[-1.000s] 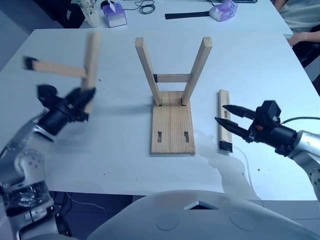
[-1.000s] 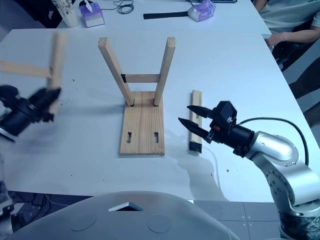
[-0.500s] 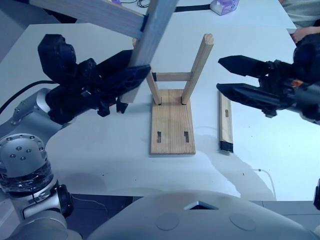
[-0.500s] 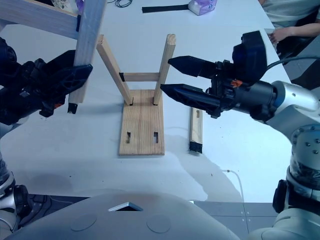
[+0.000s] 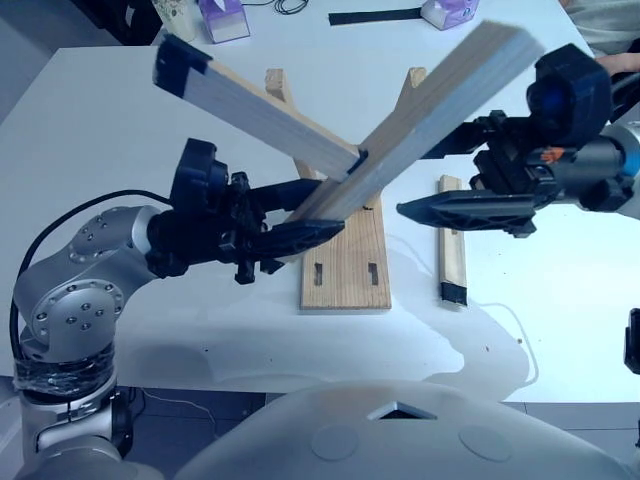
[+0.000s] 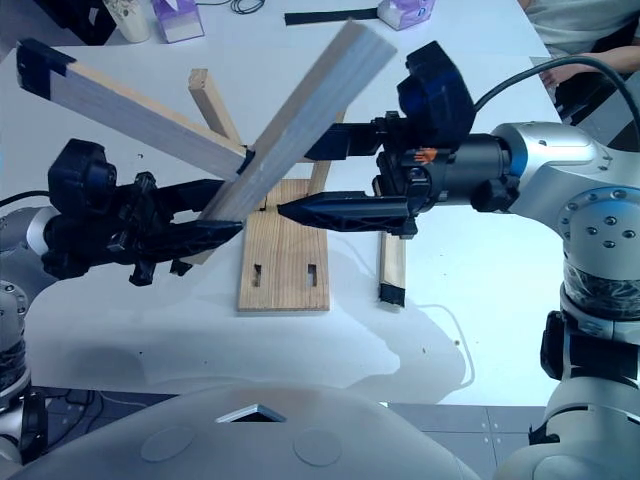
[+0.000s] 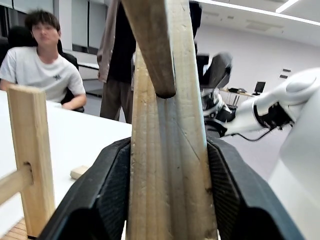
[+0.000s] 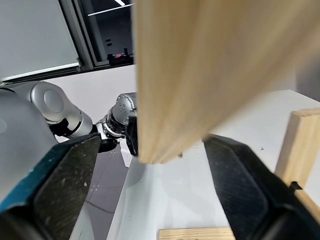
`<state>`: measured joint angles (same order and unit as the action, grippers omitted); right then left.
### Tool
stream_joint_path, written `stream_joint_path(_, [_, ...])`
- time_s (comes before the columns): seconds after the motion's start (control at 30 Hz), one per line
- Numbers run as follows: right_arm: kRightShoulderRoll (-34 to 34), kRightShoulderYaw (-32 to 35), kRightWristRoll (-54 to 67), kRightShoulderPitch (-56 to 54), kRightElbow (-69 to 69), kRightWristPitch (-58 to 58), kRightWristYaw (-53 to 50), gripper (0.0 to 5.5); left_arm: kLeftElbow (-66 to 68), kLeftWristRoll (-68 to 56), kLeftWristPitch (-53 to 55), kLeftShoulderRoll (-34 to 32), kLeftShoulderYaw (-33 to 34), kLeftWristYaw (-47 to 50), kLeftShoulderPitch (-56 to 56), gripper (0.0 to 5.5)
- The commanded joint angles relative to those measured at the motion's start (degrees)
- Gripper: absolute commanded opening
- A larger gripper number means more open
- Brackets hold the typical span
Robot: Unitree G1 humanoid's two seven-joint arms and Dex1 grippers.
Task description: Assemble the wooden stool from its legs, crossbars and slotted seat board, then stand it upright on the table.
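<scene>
The white table point(image 5: 100, 130) carries the slotted seat board point(image 5: 345, 288), which lies flat at the middle with two open slots at its near end.

Above the board, tilted up toward its right, hangs a long wooden leg point(image 5: 440, 95). A second bar point(image 5: 250, 105) is joined across the leg and runs up to the board's far left, ending in a black-wrapped tip.

A pair of legs point(image 6: 207, 100) stands in the board's far slots and splays outward.

The left gripper point(image 5: 310, 212) hovers over the board's left edge. Its claw is clamped tight on the lower end of the raised leg, and in the left wrist view both dark fingers point(image 7: 107, 190) press the wood.

The right gripper point(image 6: 305, 180) is above the board's right side. Its claw is spread wide, with one finger on each side of the raised leg and a gap to the wood.

A loose bar point(image 5: 452, 260) lies flat just right of the board and parallel to it, with a small slot and a black near end.

Beyond the board's far end sit two purple tissue packs point(image 5: 222, 18) and a black strip point(image 5: 370, 16). Their print is too small to read.
</scene>
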<state>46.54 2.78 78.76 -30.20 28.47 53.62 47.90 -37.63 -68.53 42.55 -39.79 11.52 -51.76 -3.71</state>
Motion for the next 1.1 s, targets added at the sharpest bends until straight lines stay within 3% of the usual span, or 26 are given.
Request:
stream_joint_path(0.03, [-1.3,-0.5,-1.0,-1.5,0.8,0.0,0.3,3.73,0.1,2.1,-1.5,-0.4,-1.7,-1.9,-0.5,2.03])
stream_joint_path(0.2, [-3.7,-2.2,-3.4,-2.5,0.9,-0.3,-0.3,3.73,0.2,3.1,-2.2,0.1,-3.1,-2.0,-1.3,2.03])
stream_joint_path(0.57, [-3.5,-4.3,-11.5,0.4,2.3,-2.1,3.3,2.08,0.8,3.5,-2.7,1.5,-3.9,0.7,-3.2,2.03])
stream_joint_path(1.03, [-4.7,-3.0,-12.8,1.1,3.0,-3.6,2.2,2.06,2.1,7.3,-1.8,1.0,-5.7,2.7,-2.8,2.03])
stream_joint_path(1.1, [-4.4,-1.6,-12.2,0.9,2.8,-3.7,2.0,2.06,2.2,9.8,-1.7,-1.0,-7.1,0.6,-1.0,2.55])
